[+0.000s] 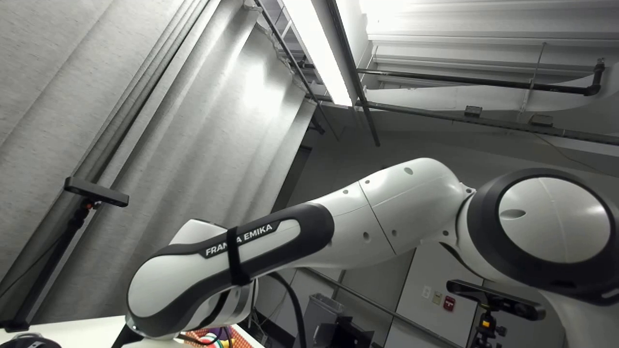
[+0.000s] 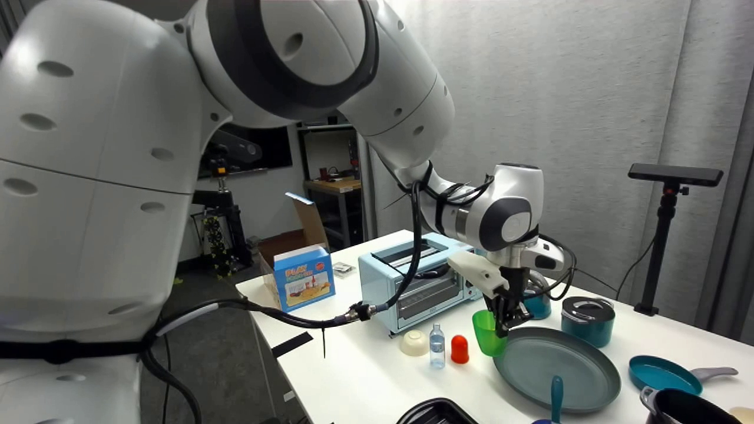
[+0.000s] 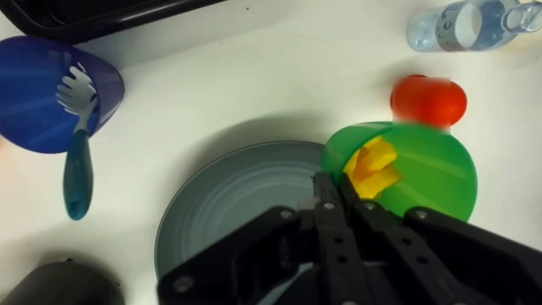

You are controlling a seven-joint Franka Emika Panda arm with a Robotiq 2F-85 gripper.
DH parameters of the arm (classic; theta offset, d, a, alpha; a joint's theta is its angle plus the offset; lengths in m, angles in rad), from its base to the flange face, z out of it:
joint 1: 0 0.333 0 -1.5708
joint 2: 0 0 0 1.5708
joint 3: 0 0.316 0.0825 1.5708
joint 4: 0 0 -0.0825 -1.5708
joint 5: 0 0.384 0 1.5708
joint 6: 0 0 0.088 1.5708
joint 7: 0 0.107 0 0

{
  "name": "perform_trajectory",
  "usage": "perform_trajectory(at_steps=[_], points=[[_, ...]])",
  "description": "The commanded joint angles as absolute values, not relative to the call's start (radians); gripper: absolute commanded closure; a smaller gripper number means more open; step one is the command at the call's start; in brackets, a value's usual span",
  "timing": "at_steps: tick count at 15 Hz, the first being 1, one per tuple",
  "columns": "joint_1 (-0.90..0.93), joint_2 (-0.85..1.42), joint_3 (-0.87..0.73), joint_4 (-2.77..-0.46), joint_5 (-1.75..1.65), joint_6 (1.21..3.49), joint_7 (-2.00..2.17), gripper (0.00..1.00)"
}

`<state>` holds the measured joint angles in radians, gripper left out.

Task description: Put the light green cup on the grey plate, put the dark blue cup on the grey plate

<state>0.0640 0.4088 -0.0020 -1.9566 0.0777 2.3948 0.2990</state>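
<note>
Pinched at its rim, the light green cup [image 2: 485, 334] is in my gripper [image 3: 335, 178], whose fingers are closed on the cup wall with one inside and one outside. Yellow pieces [image 3: 374, 167] lie in the cup. It hangs at the edge of the grey plate [image 3: 220, 199], overlapping its rim in the wrist view; whether its base touches anything, I cannot tell. The plate [image 2: 556, 368] otherwise looks bare. The dark blue cup [image 3: 34, 97] stands apart from the plate, a fork [image 3: 78, 169] leaning in it; an exterior view shows only its top at the lower border.
Near the green cup are a red piece [image 2: 459, 349], a small bottle [image 2: 437, 347] and a cream bowl [image 2: 414, 343]. Behind them stands a light blue toaster oven [image 2: 421, 282]. Teal pots [image 2: 587, 321], a pan [image 2: 662, 374] and a black tray [image 2: 436, 412] surround the plate.
</note>
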Motion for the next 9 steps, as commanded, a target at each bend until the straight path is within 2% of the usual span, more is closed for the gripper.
perform_trajectory(at_steps=[1, 9], points=[[0.08, 0.455, -0.017, -1.854, 0.068, 2.331, 0.348, 0.99], [0.078, 0.612, -0.045, -1.652, 0.054, 2.291, 0.368, 0.99]])
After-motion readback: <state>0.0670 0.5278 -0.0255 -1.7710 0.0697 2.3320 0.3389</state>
